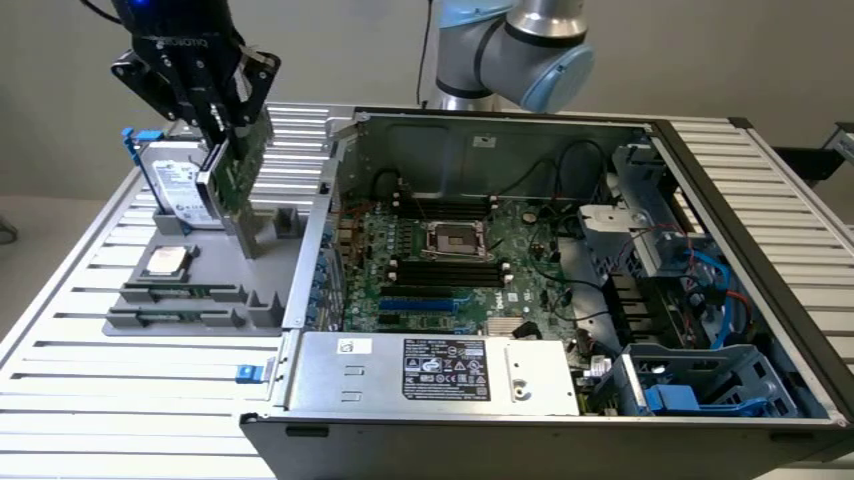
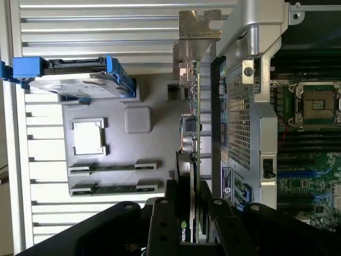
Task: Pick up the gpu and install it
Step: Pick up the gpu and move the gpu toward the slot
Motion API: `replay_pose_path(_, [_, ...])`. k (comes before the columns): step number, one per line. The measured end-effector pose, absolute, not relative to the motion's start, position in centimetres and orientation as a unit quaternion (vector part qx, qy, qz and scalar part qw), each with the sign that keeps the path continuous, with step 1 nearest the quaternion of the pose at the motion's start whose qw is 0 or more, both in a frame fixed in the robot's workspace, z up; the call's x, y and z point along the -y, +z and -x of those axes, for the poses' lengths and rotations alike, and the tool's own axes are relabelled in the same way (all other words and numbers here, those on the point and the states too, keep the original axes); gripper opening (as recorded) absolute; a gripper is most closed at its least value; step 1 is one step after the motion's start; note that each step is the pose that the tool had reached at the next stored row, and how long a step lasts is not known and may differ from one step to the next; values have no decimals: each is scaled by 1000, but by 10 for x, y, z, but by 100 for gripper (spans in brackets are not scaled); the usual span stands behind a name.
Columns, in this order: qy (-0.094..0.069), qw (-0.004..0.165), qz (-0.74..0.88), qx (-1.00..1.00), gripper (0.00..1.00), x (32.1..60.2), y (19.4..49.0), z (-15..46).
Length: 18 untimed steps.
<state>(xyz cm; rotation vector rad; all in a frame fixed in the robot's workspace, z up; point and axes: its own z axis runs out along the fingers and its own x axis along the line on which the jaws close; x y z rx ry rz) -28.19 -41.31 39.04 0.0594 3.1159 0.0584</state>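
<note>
Closest in the wrist view, the hand (image 2: 190, 213) is clamped on the gpu (image 2: 191, 133), which stands on edge with its silver bracket (image 2: 198, 26) farthest from the grip. In the exterior view, the card hangs upright over the grey holder (image 1: 247, 280) on the tabletop (image 1: 134, 390). It is just beside the blue-framed hard drive (image 1: 180, 185), on the exterior view's left of the open computer case (image 1: 534, 140).

On my slatted tabletop (image 1: 120, 400) I see an open computer case (image 1: 400, 440), its green motherboard (image 1: 454, 275) exposed. At the exterior view's left, a grey tray (image 1: 274, 275) holds a blue-framed hard drive (image 1: 174, 185) and two memory sticks (image 2: 114, 166).
</note>
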Motion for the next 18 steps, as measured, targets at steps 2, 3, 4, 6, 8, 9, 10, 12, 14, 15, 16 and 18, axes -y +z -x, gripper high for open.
replay_pose_path(2, [19, 12, -19, -1000, 27, 414, 399, 281])
replay_pose_path(3, [19, 11, -19, -1000, 27, 415, 404, 281])
replay_pose_path(4, [19, 11, -19, -1000, 27, 415, 409, 280])
replay_pose_path(6, [19, 10, -18, -1000, 27, 416, 418, 278])
replay_pose_path(8, [19, 7, -17, -1000, 27, 416, 427, 274])
replay_pose_path(9, [19, 6, -16, -1000, 27, 416, 431, 272])
replay_pose_path(10, [19, 4, -16, -1000, 27, 416, 434, 269])
replay_pose_path(12, [19, 1, -16, -1000, 27, 417, 440, 263])
replay_pose_path(14, [19, -1, -15, -1000, 27, 417, 443, 256])
replay_pose_path(15, [18, -3, -15, -1000, 27, 417, 444, 252])
replay_pose_path(16, [18, -4, -15, -1000, 27, 417, 445, 247])
replay_pose_path(18, [18, -7, -15, -1000, 27, 417, 445, 238])
